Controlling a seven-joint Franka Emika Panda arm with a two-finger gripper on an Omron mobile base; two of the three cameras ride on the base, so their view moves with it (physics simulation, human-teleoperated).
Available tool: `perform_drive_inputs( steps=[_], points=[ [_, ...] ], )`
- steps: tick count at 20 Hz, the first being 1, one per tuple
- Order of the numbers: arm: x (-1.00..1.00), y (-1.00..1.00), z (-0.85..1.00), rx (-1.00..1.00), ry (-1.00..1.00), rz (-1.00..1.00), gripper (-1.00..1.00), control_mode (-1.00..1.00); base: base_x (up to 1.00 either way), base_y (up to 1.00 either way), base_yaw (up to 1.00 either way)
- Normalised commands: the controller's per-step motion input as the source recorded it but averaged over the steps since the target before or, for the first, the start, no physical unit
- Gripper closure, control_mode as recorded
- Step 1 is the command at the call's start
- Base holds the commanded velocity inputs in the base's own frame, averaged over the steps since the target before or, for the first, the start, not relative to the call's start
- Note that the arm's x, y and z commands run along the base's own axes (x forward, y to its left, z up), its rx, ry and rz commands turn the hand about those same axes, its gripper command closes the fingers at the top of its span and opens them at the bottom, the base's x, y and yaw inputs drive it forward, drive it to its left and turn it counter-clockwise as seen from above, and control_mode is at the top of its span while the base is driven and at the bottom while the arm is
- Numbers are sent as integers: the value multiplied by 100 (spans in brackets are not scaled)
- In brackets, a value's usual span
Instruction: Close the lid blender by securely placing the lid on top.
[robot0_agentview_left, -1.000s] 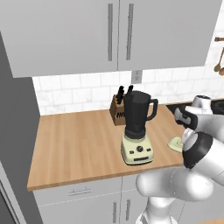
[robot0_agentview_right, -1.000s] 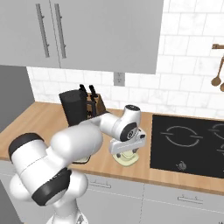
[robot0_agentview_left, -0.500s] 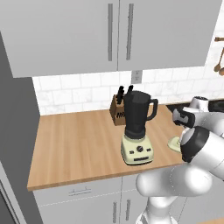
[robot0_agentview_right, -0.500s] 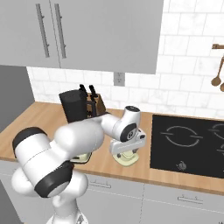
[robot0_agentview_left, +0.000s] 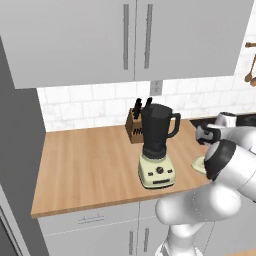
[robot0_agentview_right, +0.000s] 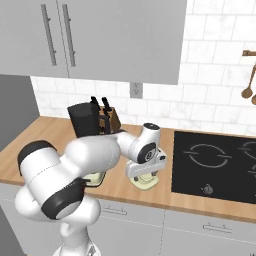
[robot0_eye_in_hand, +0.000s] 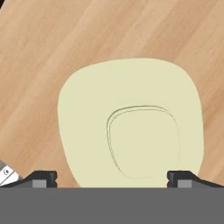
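The tall dark blender (robot0_agentview_left: 158, 147) on its squat cream base stands on the wooden table (robot0_agentview_left: 85, 165), with the wooden knife block (robot0_agentview_left: 133, 128) just behind it. The round pale cream-green lid (robot0_eye_in_hand: 131, 124) lies flat on the table to the blender's right, between it and the black cooktop (robot0_agentview_right: 215, 165).

Rendered frames were bright and evenly lit, without glare. Shadows were soft and faint. Edges looked slightly jagged; no blur or distortion.

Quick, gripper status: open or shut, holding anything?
Gripper: open, holding nothing, poised directly above the lid lying on the counter.
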Motion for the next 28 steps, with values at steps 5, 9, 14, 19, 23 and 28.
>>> perform_drive_inputs(
  steps=[5, 9, 14, 19, 23, 28],
  points=[
    [17, 0, -7, 0, 0, 0, -100, -100, 0, 0, 0],
    [10, 0, -10, 0, 0, 0, -100, -100, 0, 0, 0],
    [10, 0, -8, 0, 0, 0, -100, -100, 0, 0, 0],
    [0, 0, 0, 0, -1, 0, -100, -100, 0, 0, 0],
    [0, 0, 0, 0, 0, 0, -100, -100, 0, 0, 0],
    [0, 0, -20, -1, 0, 0, -100, -100, 0, 0, 0]
  ],
)
